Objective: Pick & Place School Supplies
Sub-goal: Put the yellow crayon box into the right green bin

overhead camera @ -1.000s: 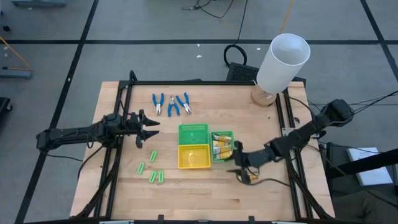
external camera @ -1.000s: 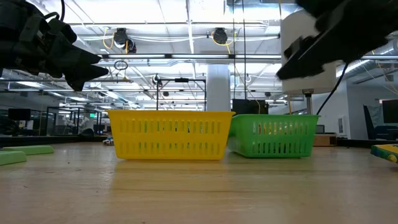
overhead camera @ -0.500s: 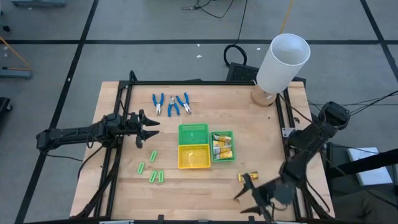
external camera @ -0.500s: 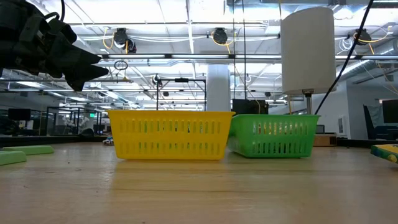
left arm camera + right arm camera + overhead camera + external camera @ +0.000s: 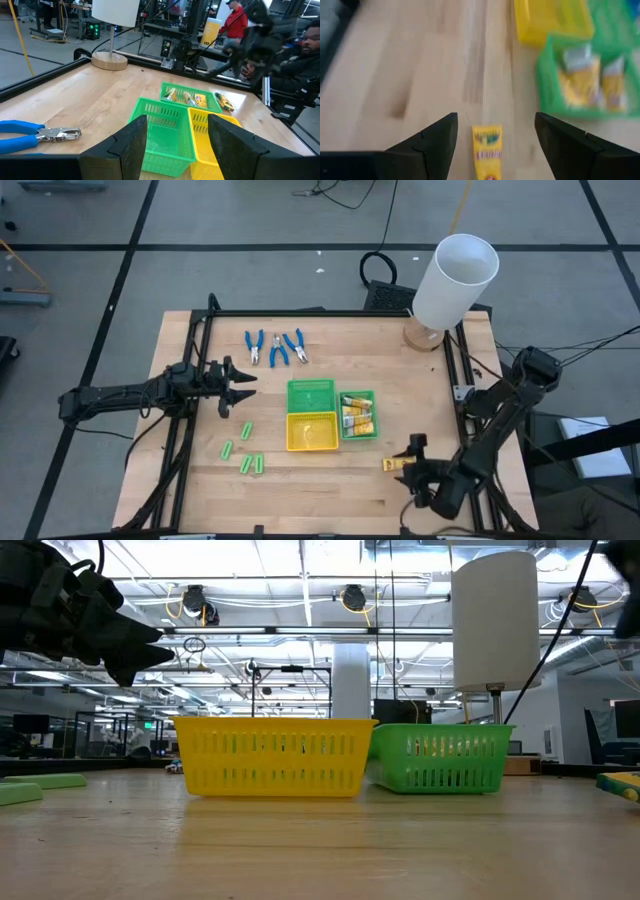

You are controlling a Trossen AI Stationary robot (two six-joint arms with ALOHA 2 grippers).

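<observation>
Three blue-handled pliers [image 5: 275, 347] lie at the far side of the table, and several light-green sticks [image 5: 243, 452] lie near left. A small green tray [image 5: 357, 416] holds yellow-orange packets. One more packet [image 5: 392, 465] lies flat on the wood, right of the yellow tray [image 5: 311, 432]. My right gripper [image 5: 408, 462] hovers open just right of this packet; in the right wrist view the packet [image 5: 487, 149] shows between its fingers, below them. My left gripper [image 5: 243, 385] waits open left of the larger green tray [image 5: 311, 395].
A big white cylinder [image 5: 455, 278] stands on a wooden foot at the far right corner. Black rails run along the table's left and right sides. Bare wood lies in front of the trays. People show beyond the table in the left wrist view.
My right gripper has swung away from the small green tray toward the table's near right corner, then back a little toward the loose packet, turning as it went. The packet has stayed where it was.
</observation>
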